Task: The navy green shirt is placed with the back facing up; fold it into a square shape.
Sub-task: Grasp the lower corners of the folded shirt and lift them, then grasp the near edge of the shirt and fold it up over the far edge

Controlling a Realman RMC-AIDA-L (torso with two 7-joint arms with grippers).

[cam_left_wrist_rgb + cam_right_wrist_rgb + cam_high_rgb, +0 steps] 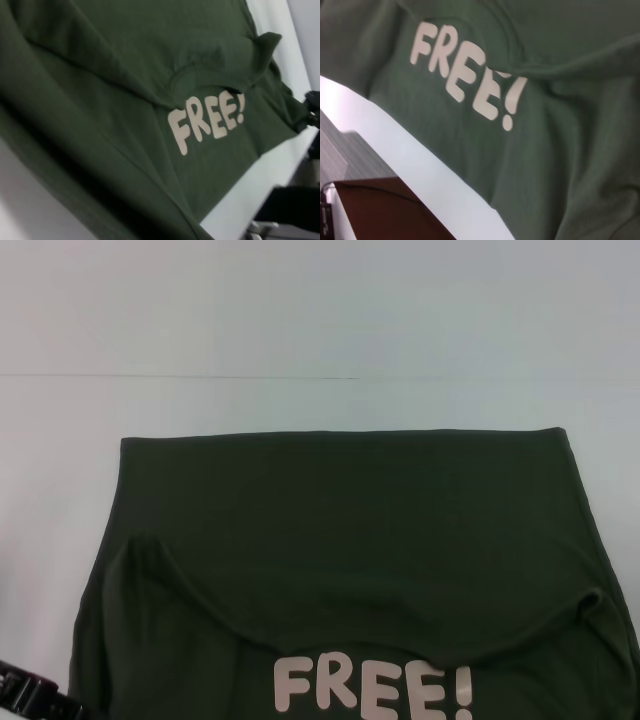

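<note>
Cloth fills the lower two thirds of the head view: the navy green shirt lies flat on the white table, its straight far edge running left to right across the middle of the frame. A layer has already been folded away from the robot; its curved, sagging edge drapes across the lower part of the frame, and just below it the cream letters "FREE!" show at the bottom centre. So the printed front is partly exposed here, and what remains is a wide band, longer across than deep.

In the bottom left corner of the head view a dark piece of hardware, which I take to be the left gripper, sits beside the shirt's left side. I cannot tell whether its fingers are apart or together. The right gripper does not show in the head view. In the left wrist view a dark shape at the right edge, beside the folded corner, may be the right gripper, but its fingers cannot be read either.

Both wrist views look down on the lettering and the near table edge, so each arm seems to hover near its own side of the shirt. Judging by that, the next fold turns on the long left-to-right axis: each side would need bringing inward toward the letters to make a square.
</note>
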